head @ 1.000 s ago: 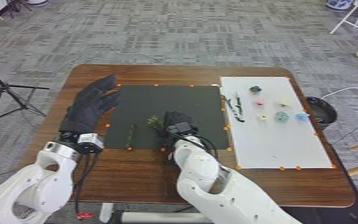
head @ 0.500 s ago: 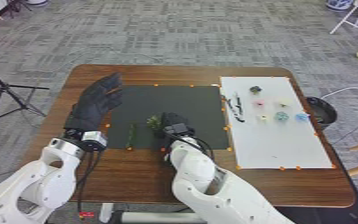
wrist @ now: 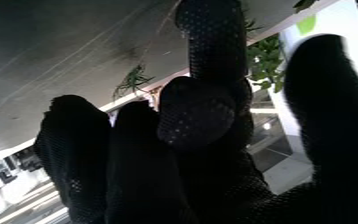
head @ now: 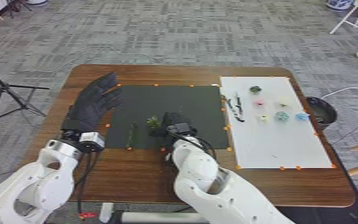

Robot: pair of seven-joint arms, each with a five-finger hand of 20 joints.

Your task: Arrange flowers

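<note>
From my seat, the leafy sprig [head: 153, 121] lies on the dark mat [head: 175, 97], just left of my right hand [head: 179, 121]. That hand doesn't have hold of it, and I can't tell how wide its grip is. My left hand [head: 91, 102] sits wide and relaxed at the mat's left side, with nothing in it.

The risk I see is a poor grasp. My own glove hides the sprig's lower part, so I could catch leaves rather than stem, and the piece could roll or slip free as I lift. The green stem [head: 131, 134] lies near on the left, and a careless sweep could knock it askew. Pressing too hard into the mat could also bruise the foliage.

As for direction, the sprig's leafy part seems to face the far side, and I judge its long axis runs roughly near to far, though its near end is hidden. The green stem runs near to far too, nearly straight; I can't tell which of its 2 ends is the top.
</note>
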